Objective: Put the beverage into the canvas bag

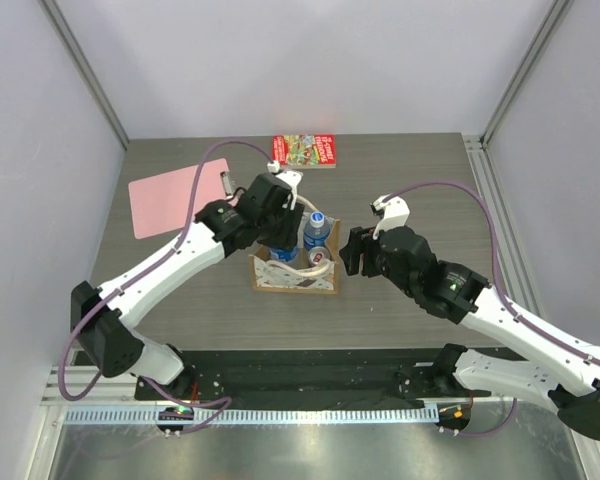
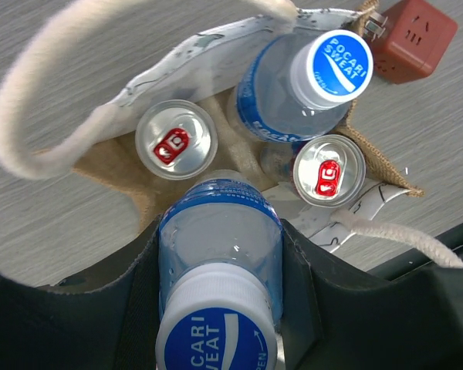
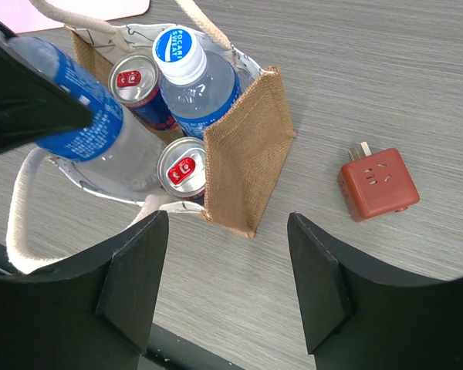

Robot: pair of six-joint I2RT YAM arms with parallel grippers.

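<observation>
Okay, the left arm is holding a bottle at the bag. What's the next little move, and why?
Probably ease the left tool straight down before opening it. It is shut on the held bottle, whose base sits inside the canvas bag's mouth, in the gap beside two cans and a second bottle. Whether it touches the bag's floor cannot be told.

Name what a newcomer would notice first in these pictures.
The canvas bag stands at the middle of the table, already holding an upright Pocari Sweat bottle and two red-tabbed cans. The left gripper is shut on a second bottle, tilted into the bag's open top. The right gripper hangs open just right of the bag, near a red-brown plug cube.
</observation>
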